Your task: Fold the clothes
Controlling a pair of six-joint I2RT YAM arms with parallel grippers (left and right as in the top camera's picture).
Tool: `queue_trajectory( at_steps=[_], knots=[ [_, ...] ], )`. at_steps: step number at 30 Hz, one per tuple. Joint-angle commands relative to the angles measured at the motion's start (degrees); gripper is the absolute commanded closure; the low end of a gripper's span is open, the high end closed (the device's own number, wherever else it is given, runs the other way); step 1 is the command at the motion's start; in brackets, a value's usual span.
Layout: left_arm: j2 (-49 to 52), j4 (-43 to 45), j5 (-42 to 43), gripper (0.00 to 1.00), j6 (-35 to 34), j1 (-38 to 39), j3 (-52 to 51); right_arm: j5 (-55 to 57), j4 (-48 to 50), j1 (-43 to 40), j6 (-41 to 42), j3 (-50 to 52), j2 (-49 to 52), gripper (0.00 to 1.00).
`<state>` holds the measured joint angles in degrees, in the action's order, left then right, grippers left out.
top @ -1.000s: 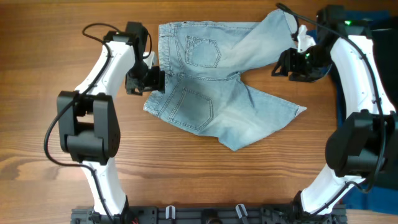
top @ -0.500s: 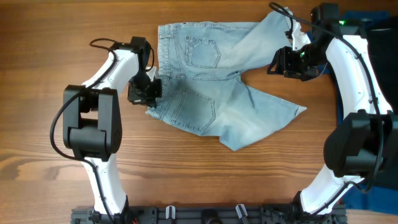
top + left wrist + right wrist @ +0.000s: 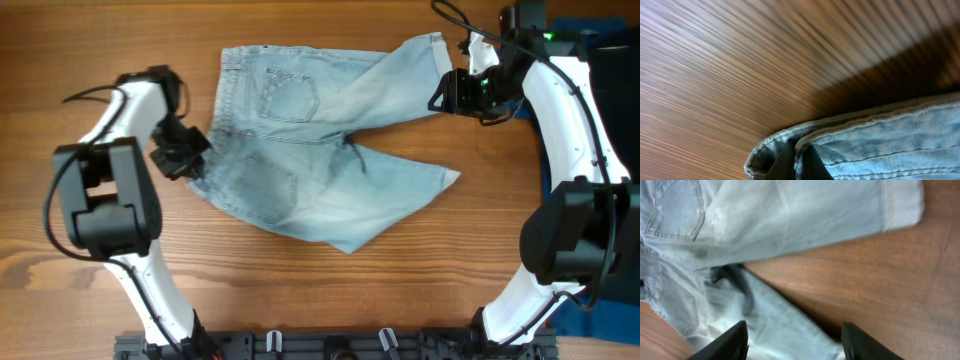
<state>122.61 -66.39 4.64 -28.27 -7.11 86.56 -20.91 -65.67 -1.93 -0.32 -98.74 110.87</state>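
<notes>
The pale denim shorts (image 3: 320, 150) lie spread on the wooden table, back pockets up, waistband to the left and both legs fanning right. My left gripper (image 3: 190, 158) is shut on the waistband's lower left corner. In the left wrist view its dark fingers (image 3: 812, 165) pinch the folded waistband edge (image 3: 860, 130) just over the wood. My right gripper (image 3: 440, 98) hovers open by the hem of the upper leg (image 3: 900, 205). From the right wrist, the right gripper (image 3: 795, 345) stands over the lower leg (image 3: 775, 325) and holds nothing.
A royal-blue garment (image 3: 600, 30) and a dark one (image 3: 628, 110) lie off the table's right edge, behind the right arm. A black rail (image 3: 330, 345) runs along the near edge.
My left gripper closed on the waistband corner and pulled left, dragging the whole pair of shorts left with it. The right gripper stayed open and drifted slightly up.
</notes>
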Motion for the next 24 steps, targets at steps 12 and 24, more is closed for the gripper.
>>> queue_trajectory(
  at_steps=[12,24],
  knots=[
    [-13.0,3.3,2.4,0.30,10.9,-1.6,-0.6,17.2,11.5,2.5,17.4,-0.2,7.1,0.40],
    [-23.9,13.9,2.0,0.23,16.3,8.0,-0.6,21.2,15.9,2.8,29.2,-0.2,14.1,0.40]
  ],
)
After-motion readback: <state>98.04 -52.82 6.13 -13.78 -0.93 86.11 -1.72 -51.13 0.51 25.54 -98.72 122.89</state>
